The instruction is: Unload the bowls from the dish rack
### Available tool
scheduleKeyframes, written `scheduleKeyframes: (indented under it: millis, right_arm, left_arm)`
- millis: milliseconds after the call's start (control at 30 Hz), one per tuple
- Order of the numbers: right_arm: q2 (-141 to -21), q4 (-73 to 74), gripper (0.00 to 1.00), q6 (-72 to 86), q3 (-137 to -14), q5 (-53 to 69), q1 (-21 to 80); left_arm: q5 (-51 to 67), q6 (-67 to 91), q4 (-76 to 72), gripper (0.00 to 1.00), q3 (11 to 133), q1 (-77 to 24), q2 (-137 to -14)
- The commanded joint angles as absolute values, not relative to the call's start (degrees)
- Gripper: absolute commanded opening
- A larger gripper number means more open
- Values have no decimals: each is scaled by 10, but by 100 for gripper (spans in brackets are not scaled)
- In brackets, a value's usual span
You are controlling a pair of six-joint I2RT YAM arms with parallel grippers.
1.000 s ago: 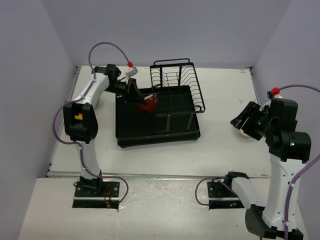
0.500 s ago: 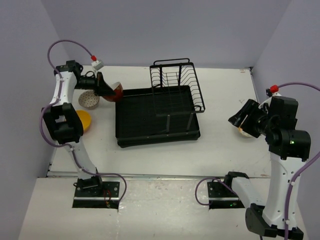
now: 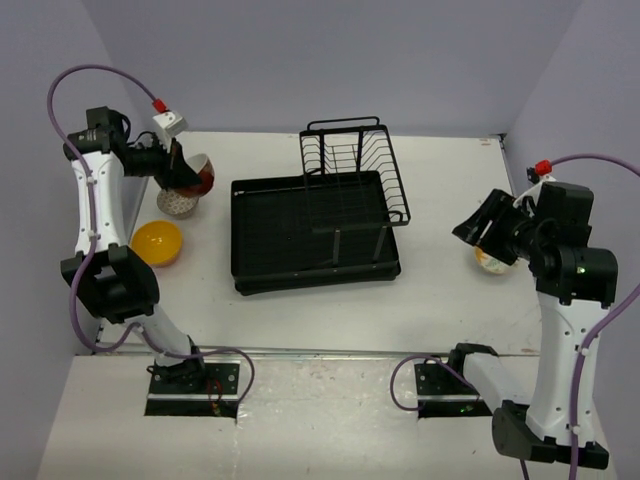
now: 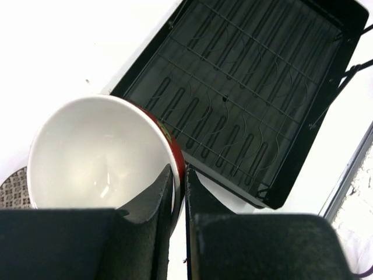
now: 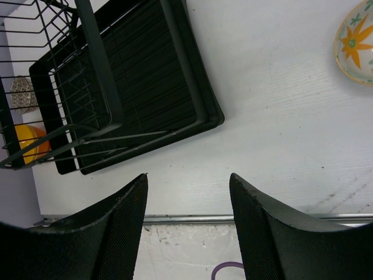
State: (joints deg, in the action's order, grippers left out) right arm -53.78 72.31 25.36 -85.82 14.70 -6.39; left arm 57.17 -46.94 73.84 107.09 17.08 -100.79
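Red bowl point(image 4: 99, 154) rim pinched by left fingers point(image 4: 160, 195), near patterned bowl point(image 3: 177, 204); lower level onto desk point(image 3: 450, 200) beside it, release gently; right fingers point(image 5: 122, 221) spread.

From above, you are seeing only a sliver of the flowered bowl point(image 3: 487, 262), since the right gripper point(image 3: 478, 232) is covering most of it. The right wrist view is cropping it at the right edge. In the left wrist view, the red bowl point(image 4: 99, 151) is hiding part of the patterned bowl point(image 4: 11, 188), which the left edge is also cutting off. The dish rack point(image 4: 250, 87) is running off the top and right edges there.
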Motion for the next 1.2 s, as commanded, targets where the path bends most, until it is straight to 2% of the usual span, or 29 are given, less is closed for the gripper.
scheduleKeyframes:
  millis: [0,300,767,1167]
  right_arm:
    - [-548,715,60,235,-883,163,-63]
    - [-536,709,60,231,-858,177,-62]
    - [-539,711,60,227,-853,183,-62]
    - [-537,713,60,231,-854,182,-63]
  left_arm:
    - [552,-454,708,0,1051,178,-963]
    - [416,-407,585,0,883,210,-874]
    - [250,-360,469,0,781,231,-846]
    - [190,-351,422,0,719,232,-856]
